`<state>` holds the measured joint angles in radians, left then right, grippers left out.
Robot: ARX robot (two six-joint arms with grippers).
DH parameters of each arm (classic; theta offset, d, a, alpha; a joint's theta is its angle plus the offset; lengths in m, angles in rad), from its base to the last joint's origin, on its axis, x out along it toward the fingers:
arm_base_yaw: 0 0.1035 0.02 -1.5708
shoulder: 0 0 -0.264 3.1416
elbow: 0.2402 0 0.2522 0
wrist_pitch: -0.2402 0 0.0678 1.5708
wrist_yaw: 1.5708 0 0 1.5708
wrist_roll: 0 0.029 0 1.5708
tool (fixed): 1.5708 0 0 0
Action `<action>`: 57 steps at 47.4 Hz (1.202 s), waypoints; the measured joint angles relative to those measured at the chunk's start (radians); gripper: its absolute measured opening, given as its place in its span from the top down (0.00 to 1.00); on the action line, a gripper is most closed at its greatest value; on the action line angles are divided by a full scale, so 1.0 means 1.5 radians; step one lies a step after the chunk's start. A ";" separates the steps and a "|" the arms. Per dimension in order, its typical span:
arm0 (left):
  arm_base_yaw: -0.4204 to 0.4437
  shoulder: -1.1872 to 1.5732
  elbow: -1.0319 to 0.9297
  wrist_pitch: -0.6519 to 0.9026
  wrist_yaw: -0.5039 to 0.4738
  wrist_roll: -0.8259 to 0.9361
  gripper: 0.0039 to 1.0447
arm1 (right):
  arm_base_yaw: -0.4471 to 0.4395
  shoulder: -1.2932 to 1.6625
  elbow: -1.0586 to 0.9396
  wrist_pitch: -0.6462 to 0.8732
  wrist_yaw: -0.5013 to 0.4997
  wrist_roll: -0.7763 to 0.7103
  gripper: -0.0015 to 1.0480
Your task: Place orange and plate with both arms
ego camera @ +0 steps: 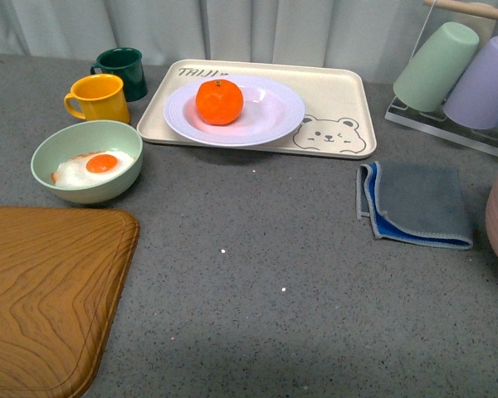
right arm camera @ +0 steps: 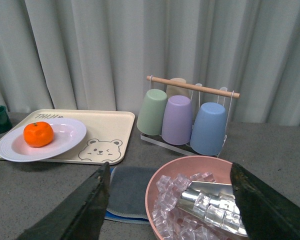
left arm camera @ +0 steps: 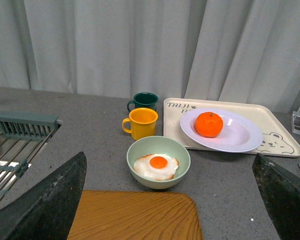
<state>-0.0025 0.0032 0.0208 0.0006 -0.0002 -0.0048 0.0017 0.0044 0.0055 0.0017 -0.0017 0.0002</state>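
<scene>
The orange (ego camera: 219, 101) sits in the white plate (ego camera: 270, 116), which rests on the cream bear-print tray (ego camera: 340, 91) at the back of the table. Both also show in the left wrist view, the orange (left arm camera: 209, 124) on the plate (left arm camera: 240, 135), and in the right wrist view, the orange (right arm camera: 38, 134) on the plate (right arm camera: 65, 134). Neither arm shows in the front view. My left gripper (left arm camera: 170, 200) is open and empty, well short of the tray, above a wooden board. My right gripper (right arm camera: 172, 205) is open and empty above a pink bowl of ice.
A pale green bowl (ego camera: 87, 160) with a fried egg, a yellow mug (ego camera: 99, 98) and a dark green mug (ego camera: 123, 71) stand left of the tray. A wooden board (ego camera: 41, 290) lies front left. A grey cloth (ego camera: 417, 203), a cup rack (ego camera: 473, 70) and the pink ice bowl (right arm camera: 190, 167) are at the right.
</scene>
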 joint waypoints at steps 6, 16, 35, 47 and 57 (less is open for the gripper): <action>0.000 0.000 0.000 0.000 0.000 0.000 0.06 | 0.000 0.000 0.000 0.000 0.000 0.000 0.08; 0.000 0.000 0.000 0.000 0.000 0.000 0.06 | 0.000 0.000 0.000 0.000 0.000 0.000 0.09; 0.000 0.000 0.000 0.000 0.000 0.000 0.06 | 0.000 0.000 0.000 0.000 0.000 0.000 0.09; 0.000 0.000 0.000 0.000 0.000 0.000 0.06 | 0.000 0.000 0.000 0.000 0.000 0.000 0.09; 0.000 0.000 0.000 0.000 0.000 0.000 0.06 | 0.000 0.000 0.000 0.000 0.000 0.000 0.09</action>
<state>-0.0025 0.0032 0.0208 0.0006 -0.0002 -0.0048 0.0017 0.0044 0.0055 0.0017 -0.0017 0.0006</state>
